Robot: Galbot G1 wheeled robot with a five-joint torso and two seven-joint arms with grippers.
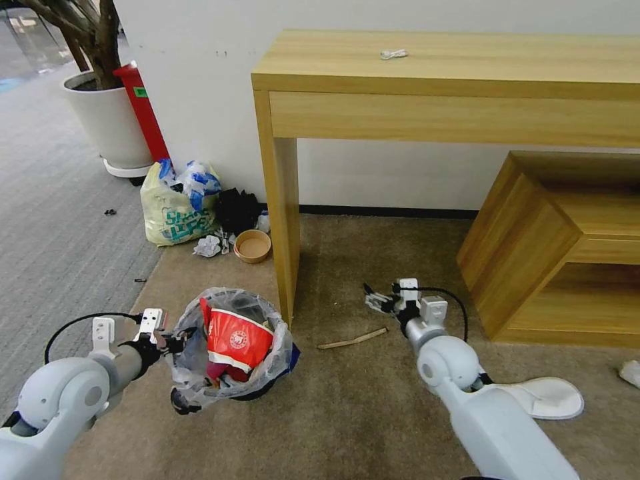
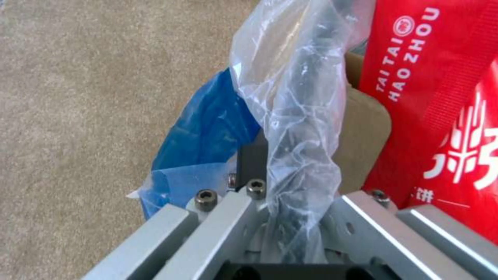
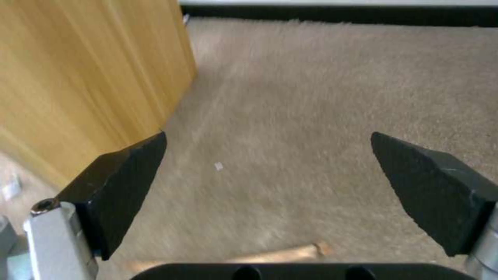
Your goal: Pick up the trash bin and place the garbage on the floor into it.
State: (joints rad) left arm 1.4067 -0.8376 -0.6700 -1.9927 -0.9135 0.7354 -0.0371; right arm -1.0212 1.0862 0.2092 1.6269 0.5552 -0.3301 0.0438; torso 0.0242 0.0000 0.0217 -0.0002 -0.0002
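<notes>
My left gripper [image 1: 175,341] holds the trash bin [image 1: 233,350] above the tan floor [image 1: 373,413], shut on its rim by the blue patch [image 2: 207,132]. The clear liner [image 2: 301,101] bunches between the fingers [image 2: 253,157]. A red wrapper [image 1: 235,340] and other litter fill the bin. My right gripper [image 1: 377,300] hovers low over the carpet near the table leg [image 3: 88,77], open and empty, fingers [image 3: 124,186] wide apart. Just on the near side of it lies a brown cardboard strip [image 1: 353,340]. A white slipper [image 1: 550,398] lies beside my right arm, and a crumpled tissue [image 1: 630,372] sits at the far right.
A wooden console table [image 1: 453,73] stands ahead, with a low wooden shelf unit [image 1: 553,247] to the right. By the wall sit a yellowish printed bag [image 1: 175,210], a brown bowl [image 1: 252,245] and crumpled paper [image 1: 208,247]. A white planter [image 1: 110,120] stands on grey carpet at left.
</notes>
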